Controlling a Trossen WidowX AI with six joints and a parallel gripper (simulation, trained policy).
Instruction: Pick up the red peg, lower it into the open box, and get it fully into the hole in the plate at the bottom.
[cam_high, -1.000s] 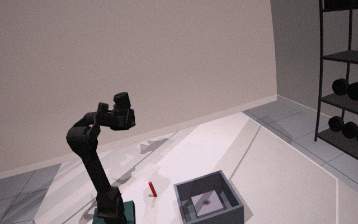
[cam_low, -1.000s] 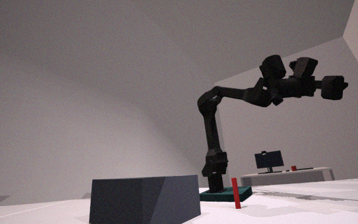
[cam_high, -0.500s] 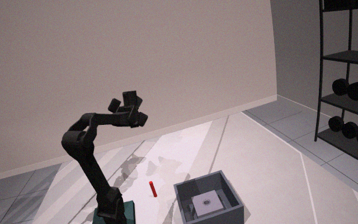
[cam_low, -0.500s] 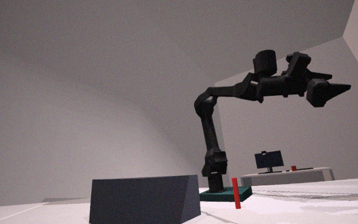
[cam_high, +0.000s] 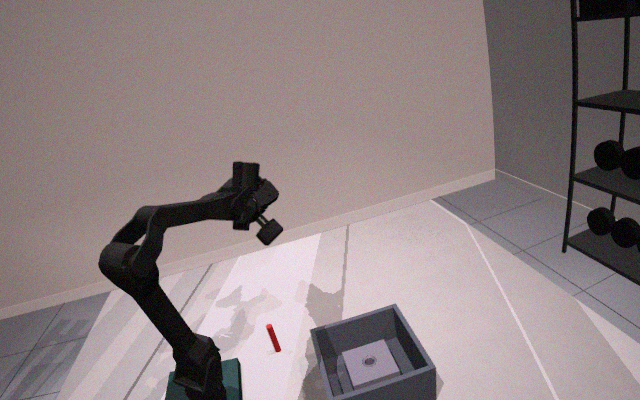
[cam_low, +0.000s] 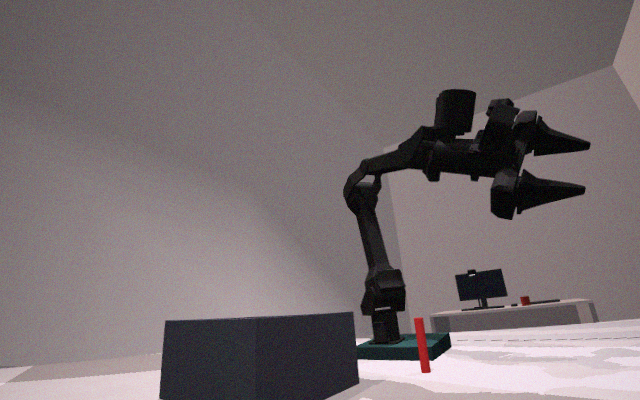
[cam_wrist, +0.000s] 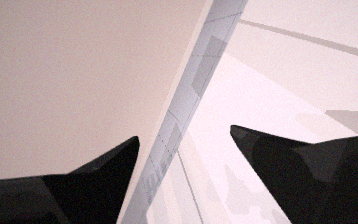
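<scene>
The red peg (cam_high: 273, 338) (cam_low: 422, 345) is seen upright on the pale surface, left of the grey box (cam_high: 435, 369) (cam_low: 257, 357) from above. The gripper (cam_low: 586, 167) (cam_wrist: 185, 134) is opened nearly fully, nothing gripped; by its own body its fingers are partly hidden from above.

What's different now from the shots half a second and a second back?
The gripper has rolled about its own axis, and in the top view the wrist end has swung rightward. Its fingers now show one above the other in the exterior view. Nothing was taken hold of or let go. The red peg and the open box stayed put.
</scene>
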